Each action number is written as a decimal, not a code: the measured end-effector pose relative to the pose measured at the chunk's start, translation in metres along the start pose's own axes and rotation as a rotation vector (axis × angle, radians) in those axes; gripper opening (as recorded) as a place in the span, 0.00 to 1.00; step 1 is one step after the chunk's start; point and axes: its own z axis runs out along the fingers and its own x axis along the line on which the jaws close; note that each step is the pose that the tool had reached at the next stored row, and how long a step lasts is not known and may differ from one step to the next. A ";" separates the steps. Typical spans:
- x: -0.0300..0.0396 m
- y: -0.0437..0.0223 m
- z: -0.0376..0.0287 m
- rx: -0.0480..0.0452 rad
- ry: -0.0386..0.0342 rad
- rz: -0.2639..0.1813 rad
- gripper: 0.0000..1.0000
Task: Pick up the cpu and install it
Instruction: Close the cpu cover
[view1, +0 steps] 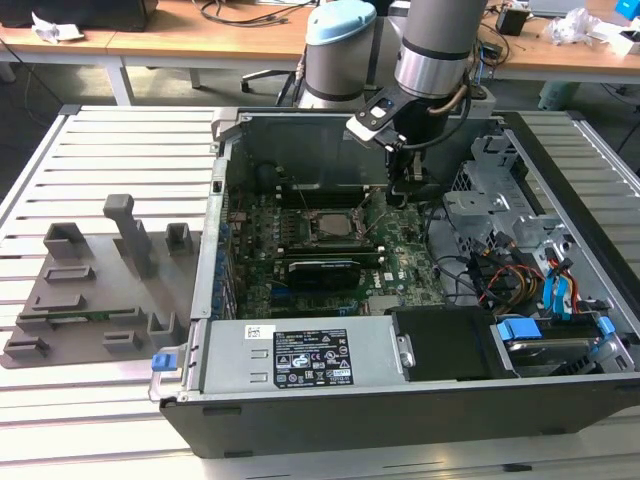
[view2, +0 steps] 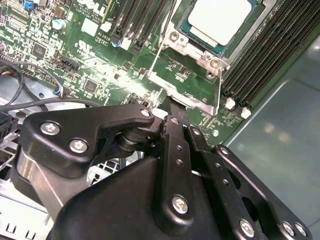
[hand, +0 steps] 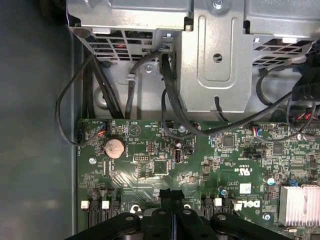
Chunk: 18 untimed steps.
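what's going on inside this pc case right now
A robot arm reaches into an open computer case. The cpu sits in the socket on the motherboard. The tool is shut with nothing in it and hangs low over the motherboard, beside the socket rather than over the cpu.

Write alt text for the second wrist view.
The silvery cpu lies in the socket frame on the green motherboard, with memory slots on either side. The black gripper, shut and empty, hangs over the board beside the socket.
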 end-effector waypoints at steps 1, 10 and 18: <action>0.0000 -0.0004 0.0000 0.0001 0.0000 0.000 0.11; 0.0001 -0.0066 0.0002 0.0001 -0.0001 0.000 0.11; 0.0001 -0.0112 0.0003 0.0001 -0.0001 0.000 0.11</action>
